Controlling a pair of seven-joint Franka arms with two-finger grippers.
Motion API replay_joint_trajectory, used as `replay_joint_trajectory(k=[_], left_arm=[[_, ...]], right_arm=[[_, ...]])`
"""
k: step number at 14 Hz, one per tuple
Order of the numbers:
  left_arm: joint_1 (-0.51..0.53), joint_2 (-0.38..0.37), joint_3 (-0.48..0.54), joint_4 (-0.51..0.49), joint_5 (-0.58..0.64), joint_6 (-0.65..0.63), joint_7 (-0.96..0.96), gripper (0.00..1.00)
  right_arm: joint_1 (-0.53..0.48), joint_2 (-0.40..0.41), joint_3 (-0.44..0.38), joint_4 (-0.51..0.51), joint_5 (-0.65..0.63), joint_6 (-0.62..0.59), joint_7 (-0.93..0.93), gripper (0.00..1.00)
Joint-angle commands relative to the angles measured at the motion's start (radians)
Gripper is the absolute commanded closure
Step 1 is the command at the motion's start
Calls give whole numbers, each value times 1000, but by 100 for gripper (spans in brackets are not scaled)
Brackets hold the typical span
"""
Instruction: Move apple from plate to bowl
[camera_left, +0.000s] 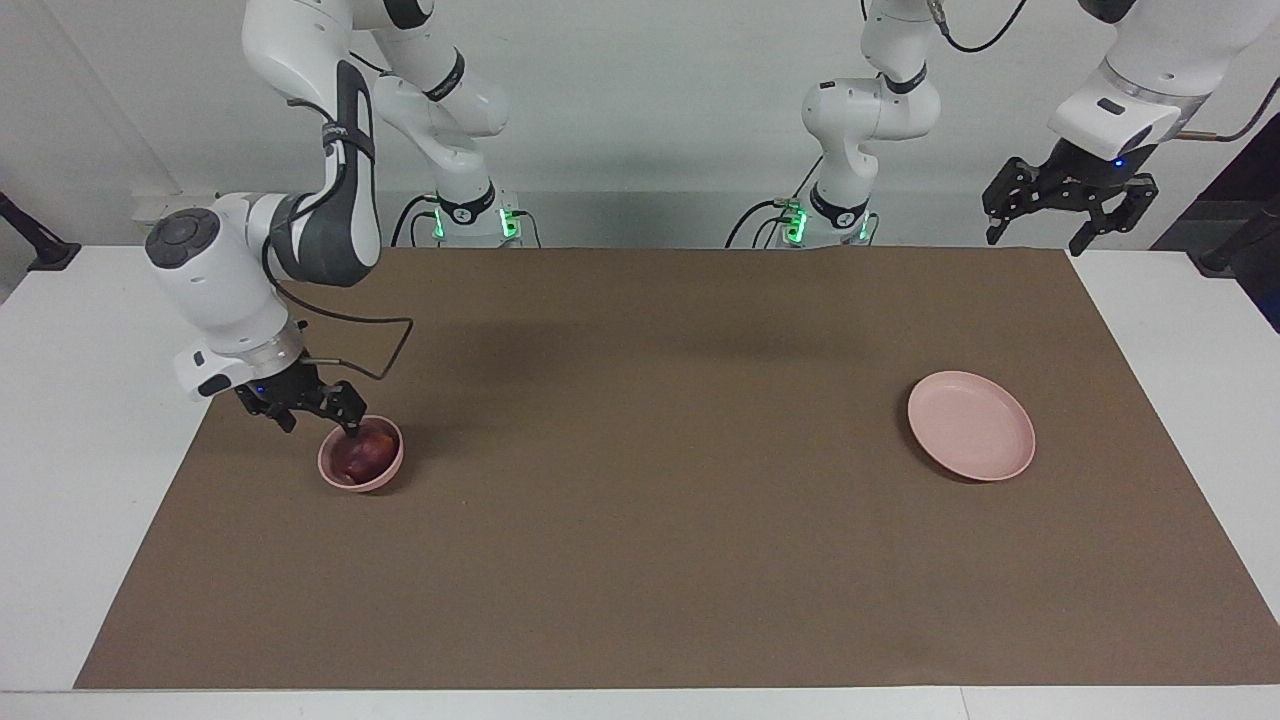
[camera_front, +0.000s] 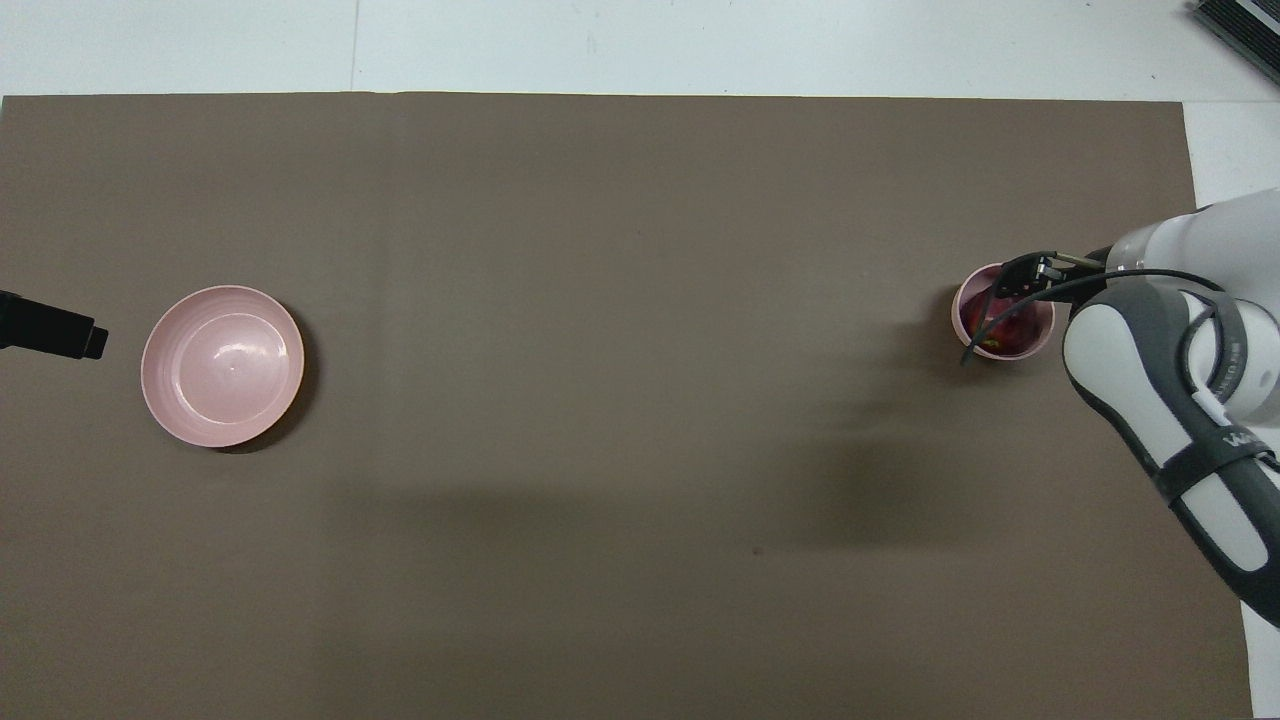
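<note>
White tabletop (camera_left: 90, 420), brown mat (camera_left: 660, 500) spread over most of it, white wall socket block (camera_left: 180, 212) at the wall near the right arm's end, dark ribbed object (camera_front: 1240, 25) at one corner.

One apple (camera_left: 364, 455) lies in one small pink bowl (camera_left: 388, 473) near the right arm's end of the bench (camera_left: 60, 420). One flat pink plate (camera_left: 970, 425) sits toward the left arm's end. One brown mat (camera_left: 640, 500) covers most of the bench. Two arms stand at the robots' edge, each carrying one gripper: the right gripper (camera_left: 300, 405) and the left gripper (camera_left: 1068, 195), two in all.
</note>
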Motion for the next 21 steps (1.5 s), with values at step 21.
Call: replay_joint_trajectory(k=[21], left_arm=[[-2,2,4,18,7,-25,2,0]], right_arm=[[58,-227,13,212,0,-543,110,0]])
